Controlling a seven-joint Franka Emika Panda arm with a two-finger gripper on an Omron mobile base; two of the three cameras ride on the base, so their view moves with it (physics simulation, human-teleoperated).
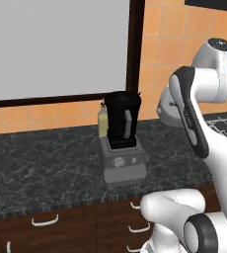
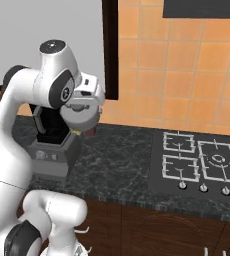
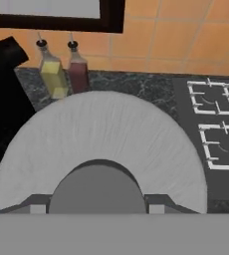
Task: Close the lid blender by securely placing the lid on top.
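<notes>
Jaws [image 3: 97,211] clamped on the knob of the lid [image 3: 101,144], disc held up in the air, well clear of the worktop [image 1: 41,163]. In the right base view, lid [image 2: 82,116] hanging just beside the blender [image 1: 121,143] and lower than its rim, off to the hob [image 2: 202,162] side of the jar. From the hand camera, black jar [image 3: 4,99] lying off to the left of the disc, two bottles [image 3: 61,72] standing behind by the tiled wall. Jar mouth open, nothing on it yet. Coming move, by judgement: carry the lid up and sideways toward the jar until centred over the rim, disc kept level with the jar's upright axis, then lower straight down. Risk: catching the rim edge if lowered off-centre.
</notes>
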